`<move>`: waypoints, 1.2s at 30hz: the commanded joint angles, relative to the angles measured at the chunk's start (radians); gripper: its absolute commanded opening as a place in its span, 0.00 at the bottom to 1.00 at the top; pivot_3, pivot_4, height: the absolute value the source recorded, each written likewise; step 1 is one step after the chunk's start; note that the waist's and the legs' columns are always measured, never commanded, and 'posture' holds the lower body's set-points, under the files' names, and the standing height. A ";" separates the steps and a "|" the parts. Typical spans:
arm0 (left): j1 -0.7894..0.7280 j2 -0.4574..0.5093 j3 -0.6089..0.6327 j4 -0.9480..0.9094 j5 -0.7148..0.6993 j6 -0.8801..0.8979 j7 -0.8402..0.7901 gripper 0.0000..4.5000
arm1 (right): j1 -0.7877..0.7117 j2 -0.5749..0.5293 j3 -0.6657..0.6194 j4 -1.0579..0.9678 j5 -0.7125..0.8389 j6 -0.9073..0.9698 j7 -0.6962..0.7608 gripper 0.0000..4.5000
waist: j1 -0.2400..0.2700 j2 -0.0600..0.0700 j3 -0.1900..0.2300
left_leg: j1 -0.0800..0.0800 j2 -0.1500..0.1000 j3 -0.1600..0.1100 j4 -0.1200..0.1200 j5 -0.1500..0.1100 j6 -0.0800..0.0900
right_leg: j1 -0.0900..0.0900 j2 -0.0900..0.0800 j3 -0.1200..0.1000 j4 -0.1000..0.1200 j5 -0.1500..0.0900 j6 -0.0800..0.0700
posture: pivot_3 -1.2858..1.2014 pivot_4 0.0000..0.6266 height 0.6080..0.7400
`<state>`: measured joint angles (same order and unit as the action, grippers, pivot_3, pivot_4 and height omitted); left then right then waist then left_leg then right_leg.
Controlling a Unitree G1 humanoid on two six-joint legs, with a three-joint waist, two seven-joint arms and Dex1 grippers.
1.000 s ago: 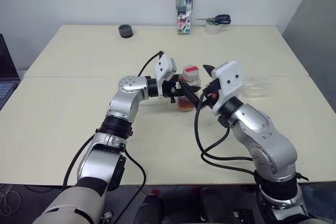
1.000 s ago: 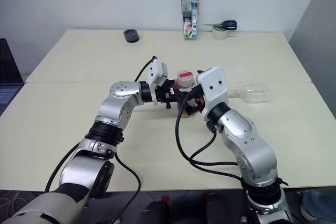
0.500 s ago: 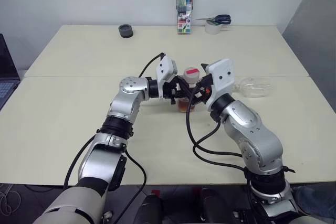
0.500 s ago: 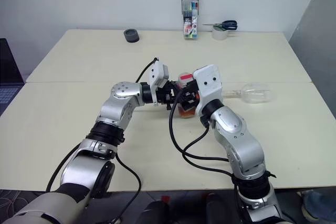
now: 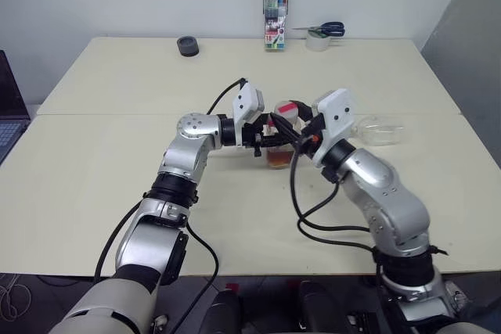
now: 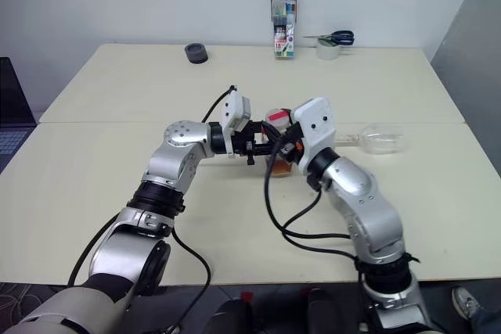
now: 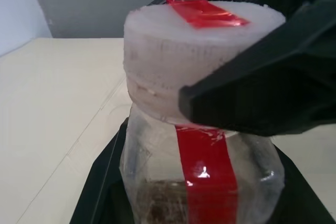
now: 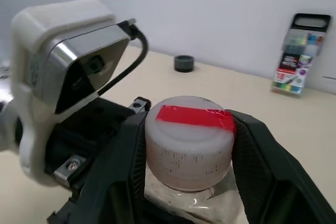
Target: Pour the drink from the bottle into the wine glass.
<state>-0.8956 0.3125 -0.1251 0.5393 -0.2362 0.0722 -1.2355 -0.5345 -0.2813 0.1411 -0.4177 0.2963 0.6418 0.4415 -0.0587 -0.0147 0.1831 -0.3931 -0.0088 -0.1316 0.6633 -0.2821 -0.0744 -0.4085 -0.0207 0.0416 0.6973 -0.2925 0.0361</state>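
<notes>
Gripping the bottle (image 5: pixel 279 145) by its body, my left claw (image 5: pixel 266 137) is clenched on it just below the neck, reaching in from 9 o'clock near the middle of the worktop (image 5: pixel 117 91). The bottle stands upright, with the drink (image 5: pixel 277 160) sitting low in it, amber-red at the bottom. A red strip runs down its clear side and across the white cap (image 8: pixel 189 140), which is on the bottle.

My right claw (image 8: pixel 190 148) comes in from 3 o'clock and straddles the cap, one black finger (image 8: pixel 126 156) on each side. In the right wrist view both fingers lie against the cap's ribbed wall, so I take it as grasping the cap. From the left wrist view, one of those fingers crosses in front of the cap's lower edge.

At 3 o'clock from the bottle, just beyond my right wrist, the wine glass (image 5: pixel 379 130) lies on its side on the worktop, bowl pointing toward the right edge.

Along the far edge, at 12 o'clock, a marker case (image 5: pixel 275 5) stands upright. At 1 o'clock are a roll of tape (image 5: pixel 317 41) and blue-handled scissors (image 5: pixel 326 29) resting on it. At 11 o'clock sits a small dark ring (image 5: pixel 186 45). A laptop (image 5: pixel 9 111) shows at the left edge.
</notes>
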 commanded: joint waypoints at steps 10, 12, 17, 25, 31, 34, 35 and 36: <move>-0.050 0.026 0.024 0.004 -0.037 -0.006 -0.095 0.39 | -0.182 -0.205 -0.078 0.166 0.188 0.054 0.349 0.80 | 0.000 0.000 0.000 | 0.001 0.001 -0.001 -0.001 -0.002 0.003 | 0.001 -0.001 -0.001 0.000 0.000 -0.001 | 0.52 0.24 1.00; -0.051 0.021 0.035 -0.006 -0.052 0.017 -0.095 0.39 | -0.158 -0.208 -0.101 0.096 0.197 0.071 0.307 0.95 | 0.001 0.000 0.000 | 0.000 0.000 -0.001 0.000 -0.001 0.003 | 0.001 -0.002 -0.001 0.000 0.000 -0.001 | 0.52 0.24 1.00; -0.058 0.017 0.049 -0.018 -0.079 0.067 -0.104 0.39 | -0.082 -0.181 -0.128 -0.079 0.211 0.113 0.184 0.96 | 0.001 0.000 0.000 | -0.001 0.000 -0.002 0.000 0.000 0.001 | 0.000 -0.002 -0.002 0.000 0.000 -0.001 | 0.52 0.24 1.00; -0.058 0.018 0.039 -0.037 -0.092 0.100 -0.129 0.39 | -0.073 -0.115 -0.057 -0.090 0.115 0.061 0.069 0.96 | -0.001 0.000 0.000 | 0.000 0.001 -0.002 0.000 0.000 0.000 | 0.000 0.000 -0.001 0.001 0.000 -0.001 | 0.52 0.24 1.00; -0.049 0.022 0.030 -0.058 -0.087 0.099 -0.146 0.39 | -0.084 -0.105 -0.058 -0.042 0.070 0.026 0.044 0.96 | 0.000 0.000 0.000 | 0.000 0.000 -0.002 0.000 0.000 0.000 | 0.000 -0.001 -0.001 0.000 0.000 -0.001 | 0.52 0.24 1.00; -0.044 0.025 0.030 -0.065 -0.087 0.100 -0.147 0.39 | -0.080 -0.112 -0.078 -0.035 0.074 0.030 0.043 0.96 | 0.000 0.000 0.000 | 0.000 0.000 -0.002 0.000 0.000 0.000 | 0.000 -0.001 -0.001 0.000 0.000 -0.001 | 0.52 0.24 1.00; -0.043 0.025 0.030 -0.068 -0.086 0.100 -0.147 0.39 | -0.078 -0.113 -0.089 -0.034 0.080 0.033 0.041 0.96 | 0.000 0.000 0.000 | 0.000 0.001 -0.002 0.000 0.000 0.000 | 0.000 -0.001 -0.001 0.000 0.000 -0.001 | 0.52 0.24 1.00; -0.041 0.026 0.030 -0.070 -0.086 0.100 -0.146 0.39 | -0.075 -0.119 -0.095 -0.034 0.079 0.033 0.040 0.96 | 0.000 0.000 0.000 | 0.000 0.000 -0.002 0.000 0.000 0.000 | 0.000 -0.001 -0.001 0.000 0.000 -0.001 | 0.52 0.24 1.00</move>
<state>-0.9217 0.3287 -0.1048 0.5205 -0.3035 0.1752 -1.3685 -0.6014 -0.3871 0.0968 -0.4376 0.3761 0.6889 0.4930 -0.0588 -0.0144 0.1832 -0.3932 -0.0084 -0.1331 0.6631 -0.2818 -0.0747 -0.4083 -0.0212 0.0405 0.6976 -0.2929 0.0352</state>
